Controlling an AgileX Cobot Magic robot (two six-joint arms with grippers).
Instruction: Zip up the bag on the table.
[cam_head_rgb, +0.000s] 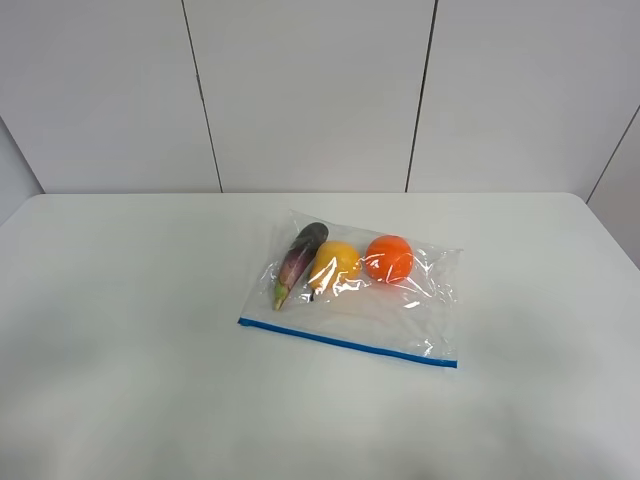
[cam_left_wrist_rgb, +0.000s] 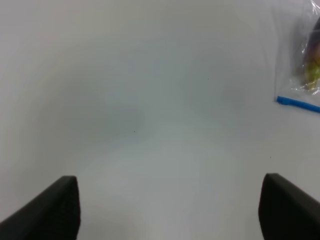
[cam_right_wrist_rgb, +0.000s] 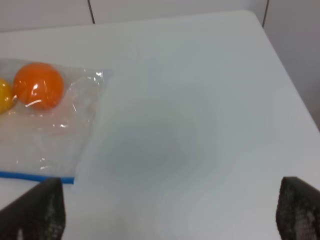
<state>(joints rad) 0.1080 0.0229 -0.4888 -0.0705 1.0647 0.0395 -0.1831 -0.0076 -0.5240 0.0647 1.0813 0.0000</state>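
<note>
two wide, empty hands (cam_left_wrist_rgb: 167, 210) (cam_right_wrist_rgb: 170, 210) over white table (cam_head_rgb: 120, 300); bag (cam_head_rgb: 350, 290) lies flat.

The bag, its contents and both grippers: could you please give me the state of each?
bag: flat on the table, untouched; whether zipped cannot be told.
eggplant, yellow fruit, orange: inside the bag, side by side.
left gripper: open, empty.
right gripper: open, empty.

You're looking at the white table (cam_head_rgb: 120, 300), rounded far corners, the clear bag (cam_head_rgb: 352, 305) lying flat near its middle, blue zipper strip (cam_head_rgb: 347, 343) along the near edge
</note>
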